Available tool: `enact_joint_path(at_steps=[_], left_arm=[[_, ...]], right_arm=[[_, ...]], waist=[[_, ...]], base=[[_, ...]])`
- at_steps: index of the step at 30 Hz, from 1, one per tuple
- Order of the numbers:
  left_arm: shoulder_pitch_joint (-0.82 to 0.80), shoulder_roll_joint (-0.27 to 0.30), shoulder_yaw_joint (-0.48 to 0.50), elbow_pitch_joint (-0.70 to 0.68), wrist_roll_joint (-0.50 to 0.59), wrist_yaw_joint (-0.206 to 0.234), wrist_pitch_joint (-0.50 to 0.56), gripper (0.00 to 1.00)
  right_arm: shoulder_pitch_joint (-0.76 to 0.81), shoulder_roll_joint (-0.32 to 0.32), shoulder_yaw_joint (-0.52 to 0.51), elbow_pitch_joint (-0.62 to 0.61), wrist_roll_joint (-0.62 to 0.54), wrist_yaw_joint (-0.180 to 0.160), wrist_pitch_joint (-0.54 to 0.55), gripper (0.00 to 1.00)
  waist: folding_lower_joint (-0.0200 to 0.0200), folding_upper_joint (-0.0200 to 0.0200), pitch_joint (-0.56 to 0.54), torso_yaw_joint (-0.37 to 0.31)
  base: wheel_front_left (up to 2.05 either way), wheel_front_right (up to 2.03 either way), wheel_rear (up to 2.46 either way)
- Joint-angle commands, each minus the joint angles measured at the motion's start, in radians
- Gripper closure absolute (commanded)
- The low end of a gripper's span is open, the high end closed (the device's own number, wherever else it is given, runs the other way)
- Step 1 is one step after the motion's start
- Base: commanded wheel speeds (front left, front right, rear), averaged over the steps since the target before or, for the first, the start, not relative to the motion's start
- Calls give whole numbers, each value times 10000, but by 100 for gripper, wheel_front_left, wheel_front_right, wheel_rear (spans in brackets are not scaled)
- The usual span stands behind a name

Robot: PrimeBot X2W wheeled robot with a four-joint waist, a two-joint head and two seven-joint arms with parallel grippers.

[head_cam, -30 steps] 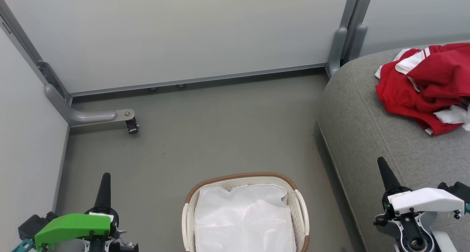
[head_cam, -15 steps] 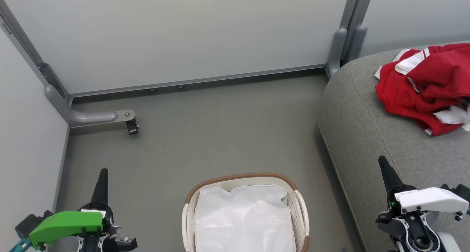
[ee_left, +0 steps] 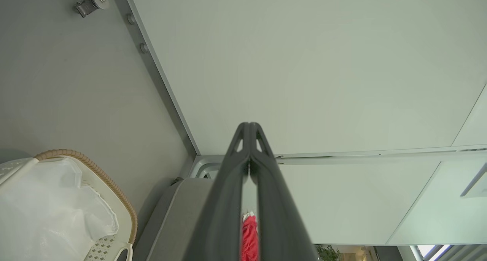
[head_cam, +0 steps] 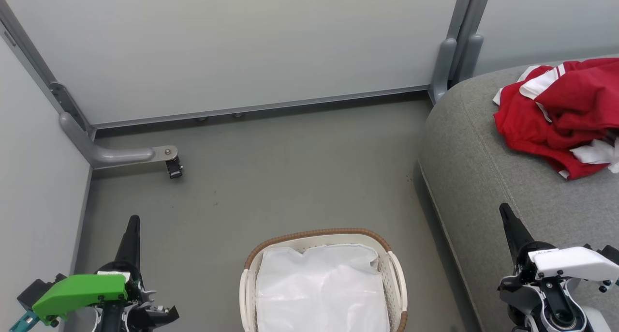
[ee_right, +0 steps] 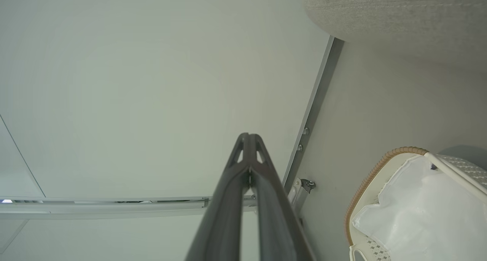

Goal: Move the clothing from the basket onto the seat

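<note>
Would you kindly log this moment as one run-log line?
red clothing: heaped on seat | basket: white liner inside, no garments | left gripper: jaws shut, empty | right gripper: jaws shut, empty | task: looks not yet done

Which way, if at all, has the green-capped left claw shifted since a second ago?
Yes: the left claw slid leftward, away from the cream-white plastic basket with brown woven rim.

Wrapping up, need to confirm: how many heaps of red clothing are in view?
1. The red clothing lies crumpled on the seat, at the head view's right edge, partly cut off. The basket holds its white liner; anything under it would be hidden.
</note>
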Motion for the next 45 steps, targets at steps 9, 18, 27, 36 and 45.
enact_joint_path(at_steps=[9,18,27,36,45], left_arm=[[-263,52,147,-86,-669,-96,196,100],[-265,53,197,-88,-1002,-109,310,100],[-265,53,197,-89,-1001,-109,308,100],[-265,53,196,-90,-1000,-109,307,100],[-265,53,196,-90,-1000,-109,307,100]], right_arm=[[60,-64,-108,-95,789,-3,202,100],[70,-66,-152,-122,1181,-3,302,100],[70,-67,-150,-120,1182,-3,301,100],[71,-67,-148,-120,1182,-3,301,100],[71,-67,-148,-120,1182,-3,301,100]], waist=[[0,0,-19,-2],[0,0,-33,-3],[0,0,-33,-3],[0,0,-33,-3],[0,0,-33,-3]], base=[[0,0,0],[0,0,0],[0,0,0],[0,0,0],[0,0,0]])
